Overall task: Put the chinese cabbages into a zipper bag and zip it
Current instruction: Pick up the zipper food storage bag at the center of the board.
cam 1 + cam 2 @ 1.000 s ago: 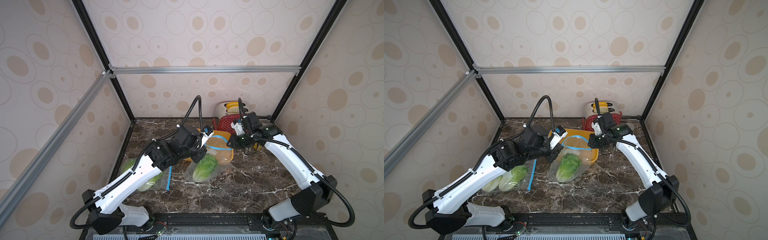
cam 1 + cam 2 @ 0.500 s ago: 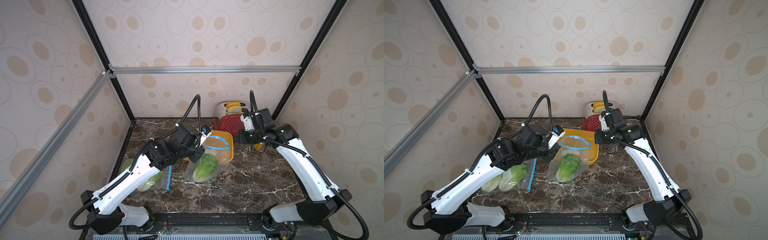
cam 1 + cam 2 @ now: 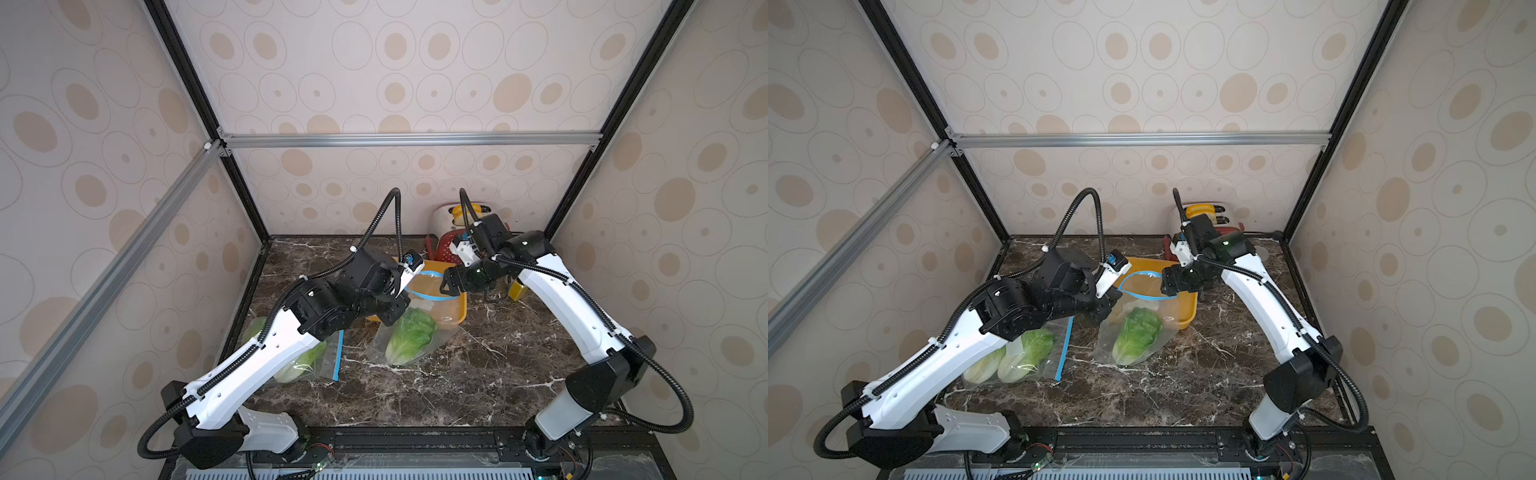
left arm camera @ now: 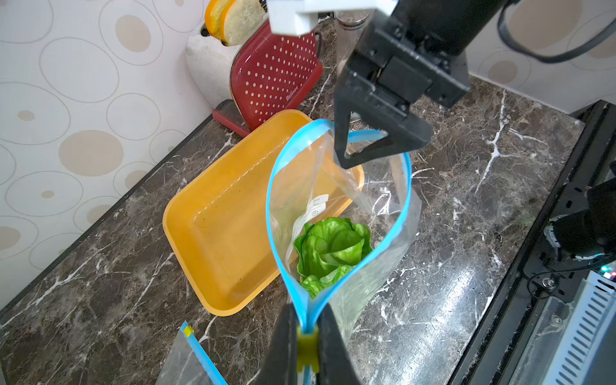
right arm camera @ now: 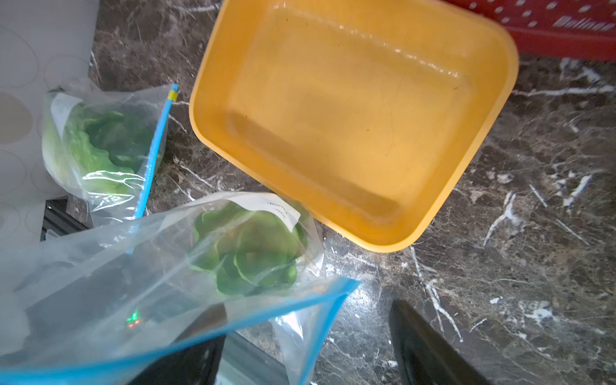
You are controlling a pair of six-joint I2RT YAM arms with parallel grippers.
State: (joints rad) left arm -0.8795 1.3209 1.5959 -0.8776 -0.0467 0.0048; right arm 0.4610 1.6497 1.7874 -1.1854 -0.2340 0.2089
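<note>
While the left gripper [image 4: 307, 320] pinches the zipper bag [image 4: 383, 203] at its slider [image 4: 307, 346], the spread-jawed right gripper [image 5: 308, 310] should pull the three-o'clock end taut.

- Here's the dark marble table [image 3: 478, 374], white veins running all across it.
- The yellow tray [image 3: 1188, 309] sits flat at mid-table, toward the far side.
- Just near of it the open zipper bag [image 3: 1106, 349] rests its bottom on the marble, one cabbage [image 3: 1136, 334] inside and its mouth raised.
- Near-left, the second zipper bag [image 3: 1061, 347] lies flat with two cabbages [image 3: 1017, 357] inside.
- Far behind the tray stand a red dotted appliance [image 3: 444, 249] and a white toaster [image 3: 442, 214].
</note>
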